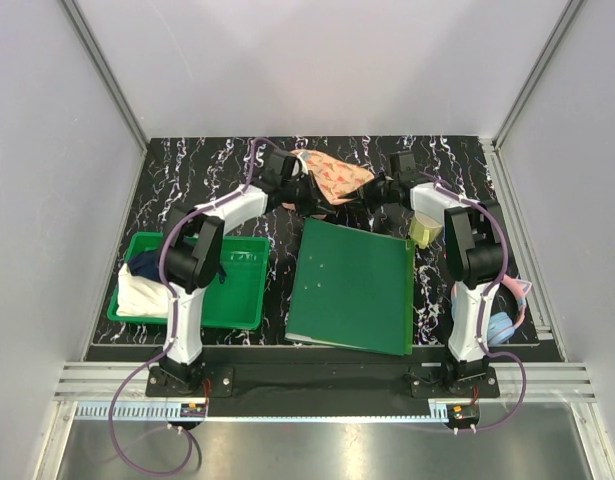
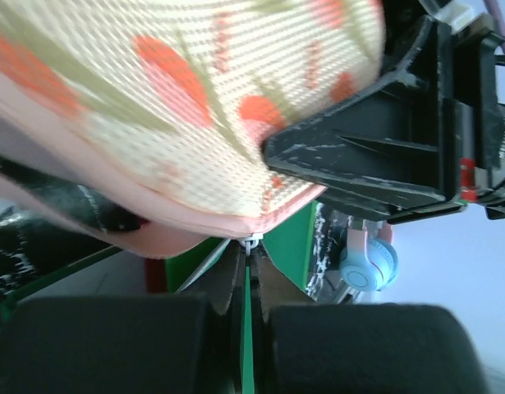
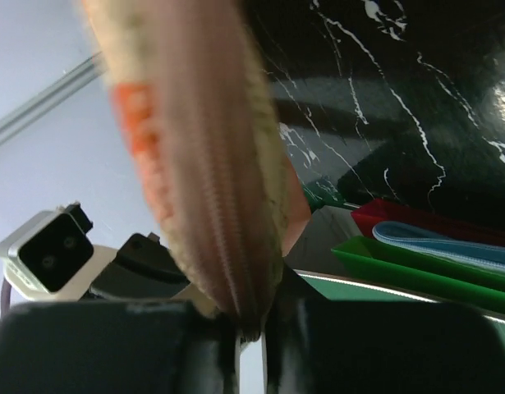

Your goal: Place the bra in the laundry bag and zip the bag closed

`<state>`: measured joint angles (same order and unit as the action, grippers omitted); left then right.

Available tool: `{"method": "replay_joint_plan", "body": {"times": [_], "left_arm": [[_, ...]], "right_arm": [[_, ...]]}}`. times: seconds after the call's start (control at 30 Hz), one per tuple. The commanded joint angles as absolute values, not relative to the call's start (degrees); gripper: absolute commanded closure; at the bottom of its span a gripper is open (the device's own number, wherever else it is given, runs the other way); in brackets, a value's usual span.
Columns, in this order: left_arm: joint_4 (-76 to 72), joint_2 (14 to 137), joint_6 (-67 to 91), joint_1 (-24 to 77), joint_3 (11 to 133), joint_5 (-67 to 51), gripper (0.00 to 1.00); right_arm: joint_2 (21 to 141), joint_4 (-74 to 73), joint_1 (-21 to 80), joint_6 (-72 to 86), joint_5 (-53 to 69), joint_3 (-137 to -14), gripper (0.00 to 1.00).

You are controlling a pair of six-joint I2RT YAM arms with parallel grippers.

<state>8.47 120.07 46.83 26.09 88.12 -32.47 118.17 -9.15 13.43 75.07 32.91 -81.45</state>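
The peach-orange laundry bag (image 1: 332, 175) with red and green motifs hangs a little above the table's far middle, held between both grippers. My left gripper (image 1: 297, 192) is shut on the bag's small white zipper pull (image 2: 250, 243), at the pink rim under the mesh dome (image 2: 178, 107). My right gripper (image 1: 367, 198) is shut on the same end of the bag, pinching the zipper seam (image 3: 215, 197), whose teeth look joined there. The right gripper also shows in the left wrist view (image 2: 375, 156). The bra is hidden.
A green binder (image 1: 352, 285) lies flat just in front of the bag. A green bin (image 1: 237, 295) at the left holds dark blue and white cloths. A yellow-green cup (image 1: 424, 230) and pink-blue headphones (image 1: 502, 325) sit at the right.
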Motion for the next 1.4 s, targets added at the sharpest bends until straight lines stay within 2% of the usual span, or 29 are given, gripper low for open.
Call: {"method": "replay_joint_plan", "body": {"times": [0.0, 0.1, 0.2, 0.33, 0.37, 0.4, 0.47, 0.5, 0.57, 0.6, 0.67, 0.7, 0.9, 1.2, 1.23, 1.27, 1.37], "left_arm": [[13.88, 118.74, 43.60, 22.16, 89.65, -29.10, 1.00], [21.34, 119.00, 38.51, 18.55, 92.88, -21.99, 1.00], [22.50, 119.62, 35.60, 14.78, 93.43, -19.69, 1.00], [22.50, 119.53, 31.57, 12.48, 94.13, -18.64, 1.00], [22.33, 119.18, 31.03, 12.48, 94.22, -18.46, 1.00], [21.80, 119.09, 30.68, 12.48, 94.31, -19.15, 1.00], [18.73, 118.39, 31.55, 12.92, 93.52, -21.43, 1.00], [16.98, 118.04, 33.21, 13.27, 92.82, -21.88, 1.00], [11.01, 117.69, 35.32, 14.41, 90.71, -23.80, 1.00], [9.33, 117.77, 37.42, 14.76, 90.36, -24.34, 1.00], [5.29, 117.77, 38.75, 15.99, 89.39, -25.04, 1.00], [4.23, 117.86, 39.98, 16.78, 89.21, -25.22, 1.00], [0.18, 119.00, 41.05, 19.94, 91.14, -26.89, 1.00], [0.17, 120.85, 40.52, 22.50, 92.90, -28.48, 1.00], [0.18, 120.76, 40.52, 22.59, 92.90, -28.56, 1.00], [0.18, 120.67, 40.43, 22.94, 92.99, -28.74, 1.00], [1.05, 120.33, 39.38, 22.85, 93.16, -28.74, 1.00]], "right_arm": [[119.79, -5.54, 10.81, 71.83, 35.41, -84.81, 0.96], [122.07, -5.80, 9.24, 68.14, 40.33, -87.71, 0.98], [125.76, -8.17, 8.27, 63.92, 45.34, -92.89, 0.98], [132.43, -13.08, 8.00, 59.25, 48.51, -103.06, 0.88], [133.67, -14.49, 7.91, 58.19, 48.08, -105.18, 0.82], [134.64, -15.72, 8.00, 56.36, 47.47, -106.95, 0.70], [136.31, -16.96, 8.00, 55.64, 45.10, -109.16, 0.52], [136.41, -16.96, 8.09, 55.20, 44.22, -109.25, 0.40], [135.18, -16.88, 8.00, 53.89, 40.53, -108.02, 0.27], [134.39, -16.88, 8.09, 53.44, 39.04, -107.32, 0.16], [131.76, -16.79, 8.17, 53.17, 36.48, -104.25, 0.08], [130.62, -16.35, 8.26, 53.35, 35.60, -102.85, 0.01], [121.12, -11.34, 12.39, 59.93, 30.25, -91.59, 0.00], [120.75, -4.75, 17.13, 73.03, 20.22, -89.29, 0.02], [121.20, -4.22, 17.40, 74.69, 19.87, -89.47, 0.04], [121.64, -3.00, 17.49, 75.40, 19.43, -89.82, 0.14], [123.66, -2.02, 17.75, 76.20, 19.34, -91.57, 0.31]]}}
